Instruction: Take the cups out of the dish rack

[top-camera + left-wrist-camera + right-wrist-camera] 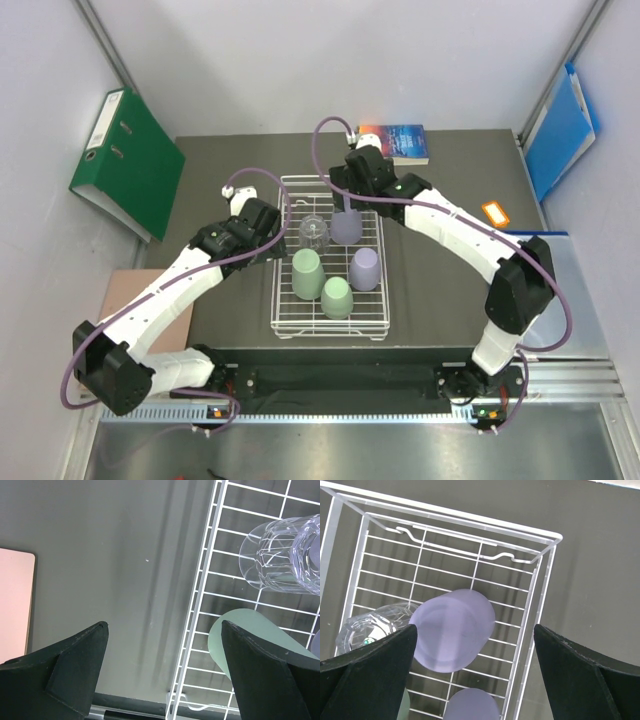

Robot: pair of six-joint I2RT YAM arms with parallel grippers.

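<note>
Rack (330,185) on table (430,300) — five cups (306,272) inside. Left pincer (165,625) wide, astride the rack's left rim; right pincer (475,627) wide — above a lilac cup (452,630).

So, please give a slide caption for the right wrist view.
Open right gripper above a lilac cup in the white wire dish rack.

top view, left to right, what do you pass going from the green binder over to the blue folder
green binder → clear glass cup → far lilac cup → book → orange tag → blue folder
</note>
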